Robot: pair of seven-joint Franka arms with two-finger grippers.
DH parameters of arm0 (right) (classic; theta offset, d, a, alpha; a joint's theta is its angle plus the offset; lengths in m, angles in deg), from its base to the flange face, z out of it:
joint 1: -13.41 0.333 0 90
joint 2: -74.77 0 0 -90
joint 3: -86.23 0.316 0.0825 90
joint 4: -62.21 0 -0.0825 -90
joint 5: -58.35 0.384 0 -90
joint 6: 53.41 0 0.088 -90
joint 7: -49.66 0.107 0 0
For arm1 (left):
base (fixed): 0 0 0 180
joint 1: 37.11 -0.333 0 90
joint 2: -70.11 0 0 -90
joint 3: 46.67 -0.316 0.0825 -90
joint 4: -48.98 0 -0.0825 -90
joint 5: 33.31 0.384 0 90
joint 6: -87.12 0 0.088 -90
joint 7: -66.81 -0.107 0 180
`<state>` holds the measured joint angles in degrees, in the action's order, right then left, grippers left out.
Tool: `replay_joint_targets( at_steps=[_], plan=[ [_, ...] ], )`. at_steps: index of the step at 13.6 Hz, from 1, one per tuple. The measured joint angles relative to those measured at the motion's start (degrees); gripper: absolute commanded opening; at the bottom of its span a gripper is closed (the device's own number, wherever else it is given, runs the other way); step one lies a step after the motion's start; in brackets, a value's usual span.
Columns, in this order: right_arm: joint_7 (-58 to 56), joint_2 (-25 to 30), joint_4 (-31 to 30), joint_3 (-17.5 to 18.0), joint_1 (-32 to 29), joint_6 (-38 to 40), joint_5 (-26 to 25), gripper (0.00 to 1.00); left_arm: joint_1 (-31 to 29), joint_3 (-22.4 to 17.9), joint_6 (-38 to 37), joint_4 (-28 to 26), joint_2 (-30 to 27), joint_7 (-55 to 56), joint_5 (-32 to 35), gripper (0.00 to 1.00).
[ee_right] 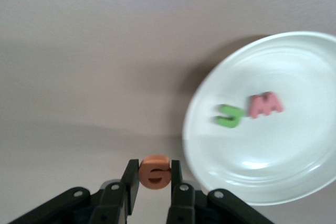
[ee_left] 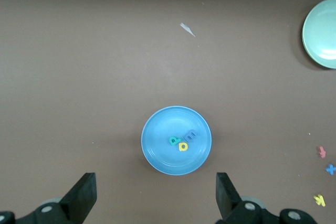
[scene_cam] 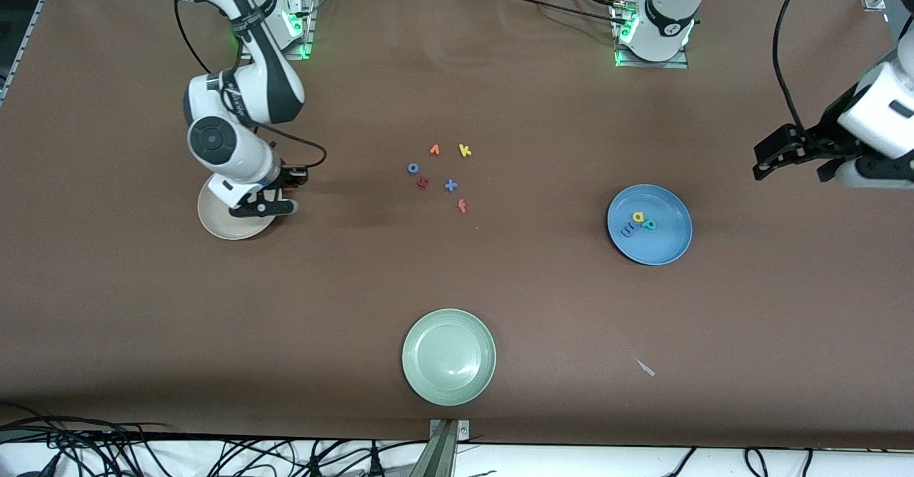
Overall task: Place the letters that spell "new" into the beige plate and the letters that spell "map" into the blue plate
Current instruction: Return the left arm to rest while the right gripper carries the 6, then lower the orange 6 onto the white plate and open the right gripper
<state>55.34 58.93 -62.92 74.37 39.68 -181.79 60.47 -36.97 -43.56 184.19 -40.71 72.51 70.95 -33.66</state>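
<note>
Plates: three, all round and shallow, on the brown surface (scene_cam: pixel 500 284).

Beige plate (scene_cam: pixel 214 223), toward the right arm's end of the surface: holds two letters, a green n (ee_right: pixel 230 116) and a pink w (ee_right: pixel 265 104), lying side by side near the middle of the plate.

Blue plate (scene_cam: pixel 668 245), toward the left arm's end: holds three letters, a yellow a (scene_cam: pixel 638 216), a teal p (scene_cam: pixel 648 224) and a blue m (scene_cam: pixel 628 231), clustered and touching.

Pale green plate (scene_cam: pixel 428 377), nearest the front camera, midway along the surface: no letters seen in it.

Loose letters on the surface, between the beige and blue plates and well apart from both: six in a loose group. An orange v (scene_cam: pixel 434 150), a yellow k (scene_cam: pixel 465 151), a blue o (scene_cam: pixel 413 168), a blue x (scene_cam: pixel 450 186) and a red f (scene_cam: pixel 462 206). A dark red piece (scene_cam: pixel 423 183) lies just beside the o; its shape cannot be told.

Orange e (ee_right: pixel 155 171): one, clenched between the fingers of the right gripper (ee_right: pixel 155 179), which hangs over the rim of the beige plate.

Left gripper (ee_left: pixel 156 195): fingers spread wide and grasping nothing, up in the air near the left arm's end of the surface; this arm waits.

A small pale scrap (scene_cam: pixel 645 368) lies on the surface nearer the front camera than the blue plate.
</note>
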Motion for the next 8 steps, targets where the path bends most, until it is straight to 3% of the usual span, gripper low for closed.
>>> replay_joint_targets(
  at_steps=[2,3,5,8],
  plan=[
    [-4.4,-0.3,-0.3,-2.8,-0.1,0.3,0.0,0.08,-0.2,-0.9,0.2,-2.7,-1.9,-0.1,0.0,1.0],
    [-5.9,-0.5,-0.4,-4.1,-0.2,0.4,0.0,0.18,-0.3,-1.1,0.2,-3.6,-2.5,-0.1,0.0,1.0],
    [-7.1,-1.0,-0.4,-5.7,-0.3,0.5,0.0,1.0,-0.3,-1.3,-0.5,-4.5,-2.8,-0.1,0.0,1.0],
    [-7.1,-1.2,0.1,-5.9,-0.5,0.7,0.0,1.0,-0.3,-1.2,-1.3,-4.6,-2.7,-0.1,0.0,1.0]
  ],
)
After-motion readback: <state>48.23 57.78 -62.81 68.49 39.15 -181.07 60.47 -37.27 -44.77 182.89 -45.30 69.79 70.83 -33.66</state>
